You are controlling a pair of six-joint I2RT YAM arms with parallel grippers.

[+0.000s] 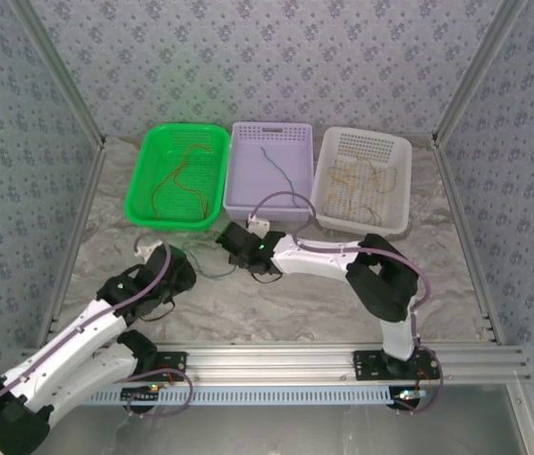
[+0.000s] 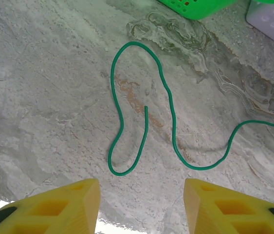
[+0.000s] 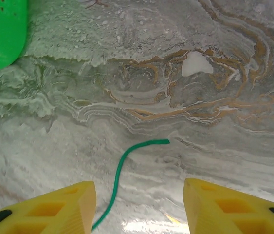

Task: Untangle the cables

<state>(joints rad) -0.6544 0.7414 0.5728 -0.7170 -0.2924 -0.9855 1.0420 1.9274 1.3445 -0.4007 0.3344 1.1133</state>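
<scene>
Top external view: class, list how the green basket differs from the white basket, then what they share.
The green basket stands at the left of the row, the white basket at the right. The green basket holds orange-red cables, the white basket yellow cables. Both are rectangular and open-topped.

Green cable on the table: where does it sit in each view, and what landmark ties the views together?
Top external: the green cable lies just in front of the green basket, off its right corner.
Left wrist: the cable loops across the centre of the frame, with the basket at the top edge.
Right wrist: the cable is at lower left, one end curving toward the centre, with the basket in the top-left corner.
Shared landmark: the green basket.
</scene>
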